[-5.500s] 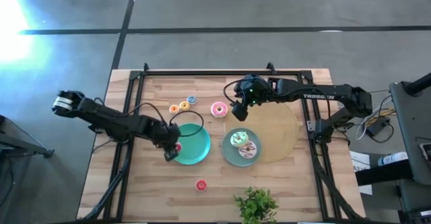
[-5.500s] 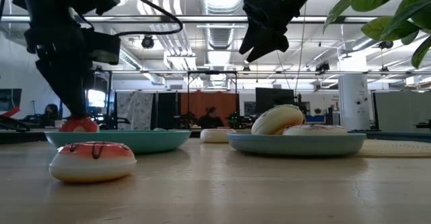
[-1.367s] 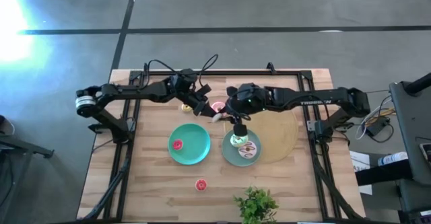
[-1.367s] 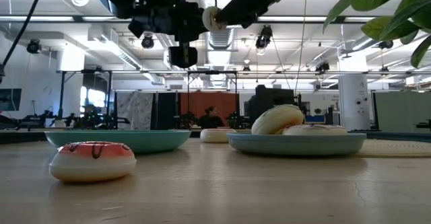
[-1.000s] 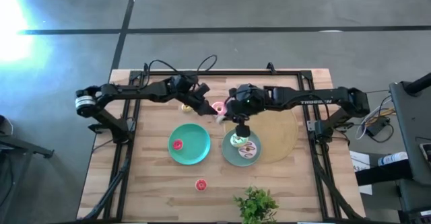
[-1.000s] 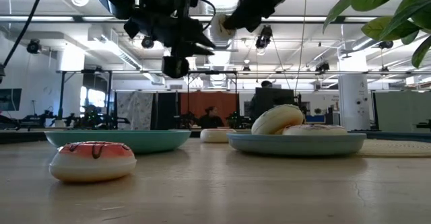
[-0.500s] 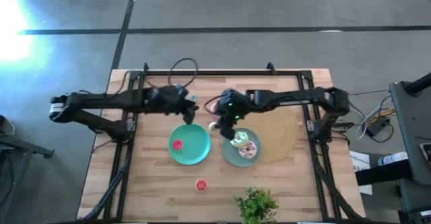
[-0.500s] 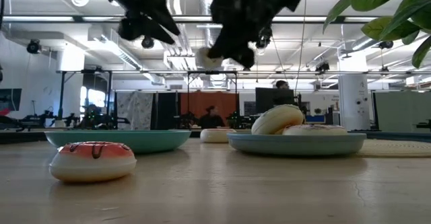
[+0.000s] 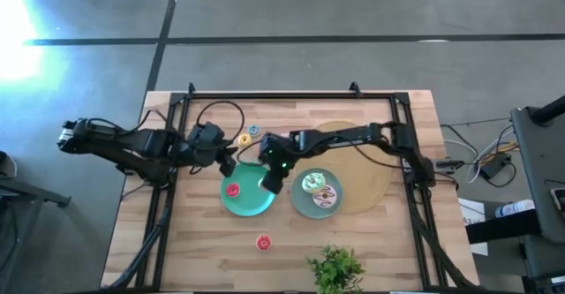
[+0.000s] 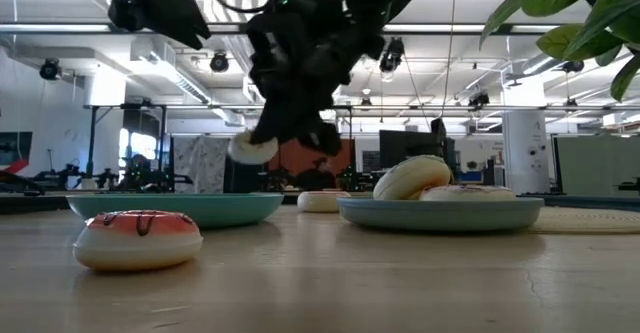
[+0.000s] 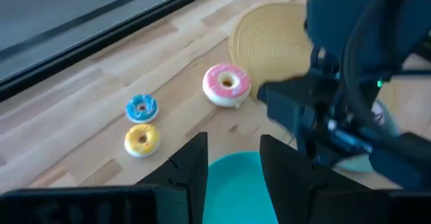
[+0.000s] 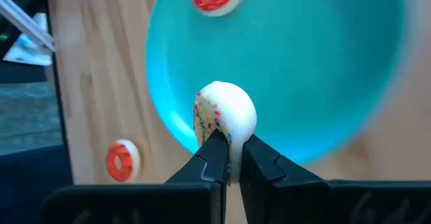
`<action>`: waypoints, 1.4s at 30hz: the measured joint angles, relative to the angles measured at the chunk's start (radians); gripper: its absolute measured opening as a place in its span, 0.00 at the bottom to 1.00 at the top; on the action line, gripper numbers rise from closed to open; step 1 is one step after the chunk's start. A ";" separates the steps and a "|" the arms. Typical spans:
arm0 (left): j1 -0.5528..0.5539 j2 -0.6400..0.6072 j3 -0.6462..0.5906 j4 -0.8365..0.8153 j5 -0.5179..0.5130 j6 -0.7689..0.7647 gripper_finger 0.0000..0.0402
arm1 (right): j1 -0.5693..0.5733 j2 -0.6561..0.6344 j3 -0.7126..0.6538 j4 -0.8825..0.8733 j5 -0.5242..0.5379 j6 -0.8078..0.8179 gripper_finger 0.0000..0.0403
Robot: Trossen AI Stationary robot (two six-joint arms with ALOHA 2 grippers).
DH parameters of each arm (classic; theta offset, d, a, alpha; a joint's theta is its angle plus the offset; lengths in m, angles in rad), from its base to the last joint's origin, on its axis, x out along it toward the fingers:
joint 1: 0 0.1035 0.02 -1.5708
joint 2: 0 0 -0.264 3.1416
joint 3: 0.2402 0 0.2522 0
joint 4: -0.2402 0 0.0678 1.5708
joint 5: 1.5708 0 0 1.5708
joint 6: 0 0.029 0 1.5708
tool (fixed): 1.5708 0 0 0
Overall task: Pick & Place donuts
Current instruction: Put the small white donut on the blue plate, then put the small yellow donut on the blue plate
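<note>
My right gripper (image 9: pixel 267 182) hangs over the left teal plate (image 9: pixel 252 204), shut on the white sprinkled donut (image 12: pixel 225 116). A small red donut (image 9: pixel 233 189) lies on that plate. My left gripper (image 9: pixel 229 164) stands open and empty at the plate's far left rim. The right teal plate (image 9: pixel 300 207) carries the green donut (image 9: pixel 311 183) and another iced one (image 9: pixel 325 198). The pink donut (image 11: pixel 227 85), the tiny blue one (image 11: pixel 141 107) and the tiny yellow one (image 11: pixel 142 139) lie on the table beyond the plates. One more red donut (image 9: pixel 262 242) sits near the front edge. My right gripper pinches the white donut's ring (image 12: pixel 227 134) between its two fingers, at one spot on the rim. The fingers come from above, slanting down toward the table's left. The donut (image 10: pixel 252 149) sticks out past the fingertips, tilted on edge, clear of the left plate.
A big tan disc (image 9: pixel 366 166) lies under the right plate's right side. A potted plant (image 9: pixel 335 272) stands at the front edge. A black rail frame (image 9: pixel 291 95) borders the table. The right arm (image 9: pixel 353 138) reaches across the table's middle.
My right gripper has carried the white donut from above the pink donut toward the table's left and near edges and downward, until it hangs over the left teal plate. My left gripper has risen and moved toward the far edge, to the plate's far left rim.
</note>
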 joint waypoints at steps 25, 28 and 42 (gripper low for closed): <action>-0.015 -0.141 -0.002 -0.146 -0.072 0.042 0.27 | 0.039 0.080 0.071 -0.112 0.190 0.045 0.46; -0.015 -0.146 -0.017 -0.151 -0.071 0.040 0.27 | 0.039 0.074 0.071 -0.113 0.198 0.016 0.49; 0.029 -0.149 -0.191 -0.100 -0.067 -0.051 0.27 | 0.037 -0.132 0.069 -0.272 0.478 -0.204 0.50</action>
